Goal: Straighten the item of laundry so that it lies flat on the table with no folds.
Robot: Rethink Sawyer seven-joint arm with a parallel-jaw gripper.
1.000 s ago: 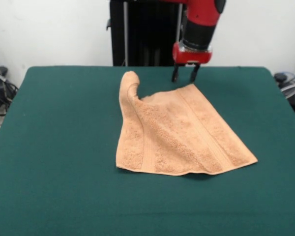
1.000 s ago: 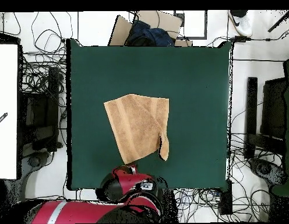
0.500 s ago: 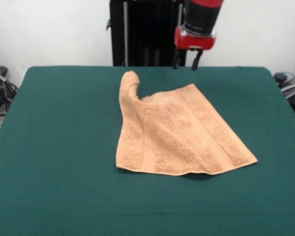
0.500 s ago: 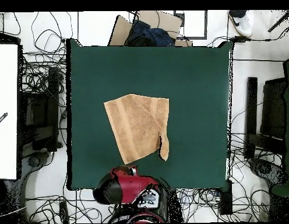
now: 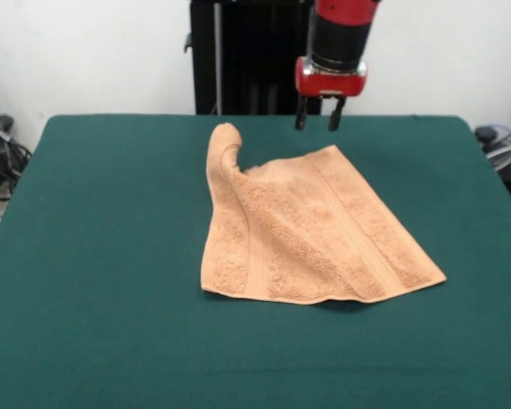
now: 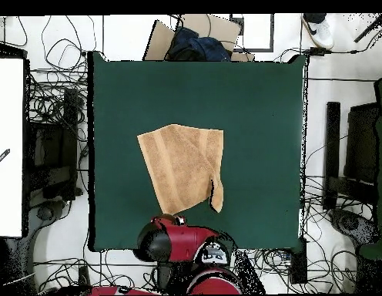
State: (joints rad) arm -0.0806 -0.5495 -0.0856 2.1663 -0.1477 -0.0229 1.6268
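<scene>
Laundry here means one towel (image 5: 311,234) on one table (image 5: 94,256). That table is the biggest thing in sight — a wide rectangle with rounded corners and a dark green, cloth-like matte top, far broader than the towel. One red and black arm (image 5: 341,30) comes down at the far side, a round black segment ending in a red block. From it hangs one gripper (image 5: 316,124) with two thin dark fingers (image 5: 300,113) pointing straight down, a clear gap between them, released and holding nothing; its tips hang in the air above the table's far part, just beyond the towel's far corner and apart from it.

In the front view the towel lies about mid-table, a little right of centre. It is peach-tan terry with a nubby pile, roughly four-sided but skewed. Two woven bands run across it, one near the left edge and one near the right. Most of it lies flat; the far left corner is folded over into one raised, rounded hump — a narrow flap in the overhead view (image 6: 216,194).
</scene>
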